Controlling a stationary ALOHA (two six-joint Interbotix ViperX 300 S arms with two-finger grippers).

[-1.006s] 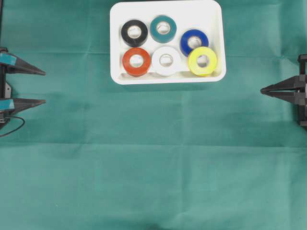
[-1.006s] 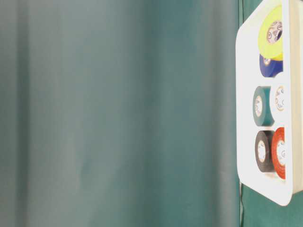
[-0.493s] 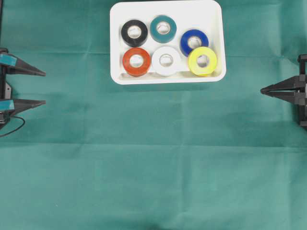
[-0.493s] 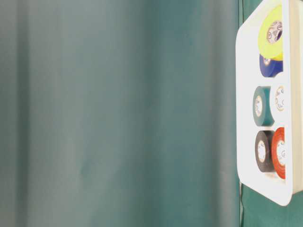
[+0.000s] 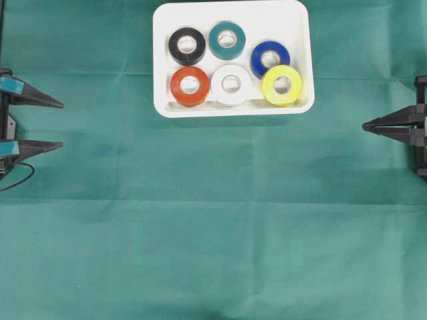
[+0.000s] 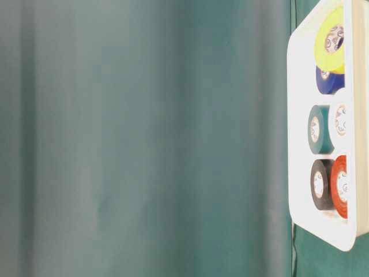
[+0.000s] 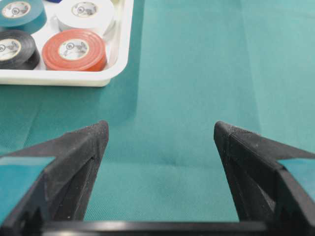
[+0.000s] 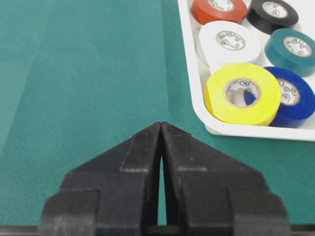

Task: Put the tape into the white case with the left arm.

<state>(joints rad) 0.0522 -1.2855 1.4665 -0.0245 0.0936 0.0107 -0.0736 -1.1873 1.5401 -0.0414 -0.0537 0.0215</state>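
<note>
White case (image 5: pixel 233 110) at top centre of green cloth (image 5: pixel 213 220), holding six tape rolls flat: black (image 5: pixel 187 45), teal (image 5: pixel 227 40), blue (image 5: pixel 269 59), red (image 5: pixel 190 85), white (image 5: pixel 231 84), yellow (image 5: pixel 281 85). Yellow seems to lean on blue. Left gripper (image 5: pixel 61 123) at left edge, fingers wide apart, empty, well clear of case. Right gripper (image 5: pixel 364 126) at right edge, fingertips pressed together, empty.

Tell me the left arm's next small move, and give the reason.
Probably none: hold where it is. All six tape rolls, from the black roll to the yellow roll, already lie inside the white case. No roll shows on the green cloth. The left pincer is open, empty and well clear of the case; the right pincer is shut at its own side.
</note>
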